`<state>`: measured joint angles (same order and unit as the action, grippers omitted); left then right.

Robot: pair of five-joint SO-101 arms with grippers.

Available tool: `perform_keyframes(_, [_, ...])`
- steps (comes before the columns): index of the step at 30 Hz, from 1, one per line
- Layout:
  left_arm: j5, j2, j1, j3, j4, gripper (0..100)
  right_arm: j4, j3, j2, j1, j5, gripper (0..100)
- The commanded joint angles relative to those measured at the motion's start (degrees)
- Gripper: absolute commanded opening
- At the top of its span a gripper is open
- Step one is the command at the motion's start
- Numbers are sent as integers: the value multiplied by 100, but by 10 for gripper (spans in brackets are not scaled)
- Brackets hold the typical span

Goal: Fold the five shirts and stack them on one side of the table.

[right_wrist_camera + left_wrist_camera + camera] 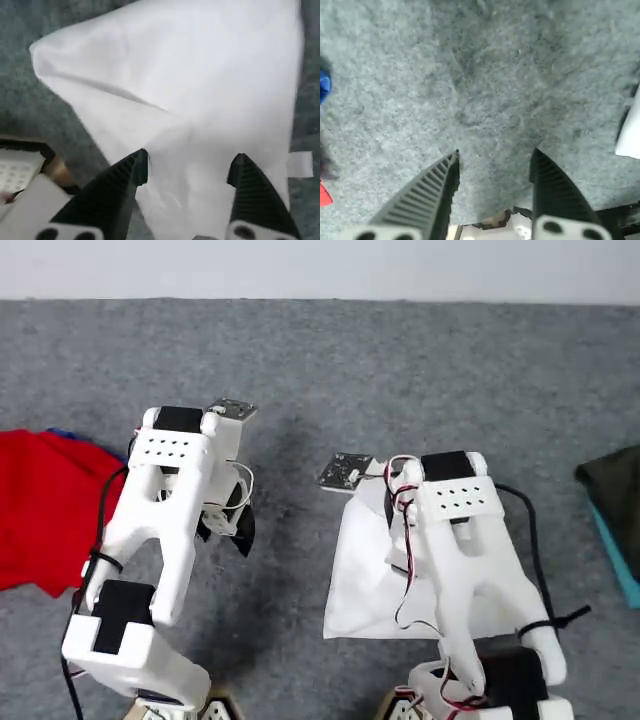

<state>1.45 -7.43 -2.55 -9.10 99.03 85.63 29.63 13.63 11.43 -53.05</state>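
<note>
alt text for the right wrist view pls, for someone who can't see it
A white shirt lies rumpled on the grey table, seen from close above. The right gripper hangs over it with its jaws open. A small white tag sticks out at the shirt's edge.

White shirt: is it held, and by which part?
Nothing is held. The right gripper is open above the white shirt; the left gripper is open too.
</note>
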Motion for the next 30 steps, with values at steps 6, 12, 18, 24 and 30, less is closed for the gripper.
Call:
perform_keyframes(6, [44, 281, 26, 4, 167, 221, -541, 299, 13, 13, 53, 61])
perform_keyframes(12, [44, 281, 26, 4, 167, 221, -541, 299, 13, -110, 53, 9])
perform_keyframes(18, [44, 281, 35, 4, 167, 221, -180, 264, 84, -637, -35, 9])
perform_keyframes(24, [53, 281, 35, 4, 167, 221, 989, 264, 92, -1411, -1143, 9])
perform_keyframes(30, [62, 273, 0, 4, 167, 221, 1578, 264, 92, -2325, -1864, 9])
